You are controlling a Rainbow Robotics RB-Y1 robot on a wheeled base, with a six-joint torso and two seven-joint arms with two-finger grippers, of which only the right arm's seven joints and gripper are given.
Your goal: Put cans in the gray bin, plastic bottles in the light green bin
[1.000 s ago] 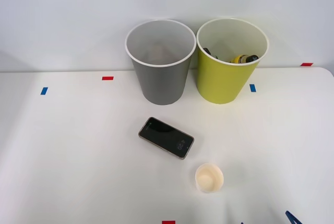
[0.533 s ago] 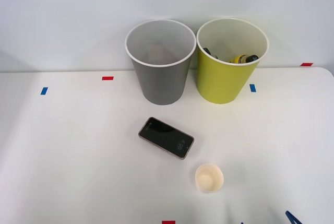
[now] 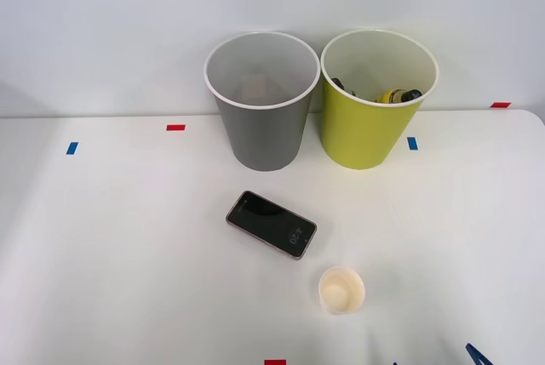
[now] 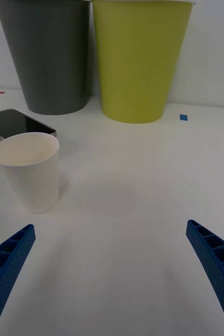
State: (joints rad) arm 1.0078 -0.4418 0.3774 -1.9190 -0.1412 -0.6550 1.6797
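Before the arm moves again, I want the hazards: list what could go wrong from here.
1. The open gripper faces a paper cup standing close in front; an advance could tip it or grab it, though it is neither can nor bottle.
2. The phone lies between the cup and the gray bin; a low sweep could push it.
3. The green bin stands right beside the gray one, so a drop could land wrong.

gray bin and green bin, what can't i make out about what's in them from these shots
- Gray bin: front view shows a faint pale shape at the bottom, too dim to identify.
- Light green bin: front view shows a yellow and dark item, mostly hidden by the wall; count unclear.
- Wrist view: both bins' rims are cut off by the edge, insides hidden.
- Right gripper: jaws open, arm cut off.
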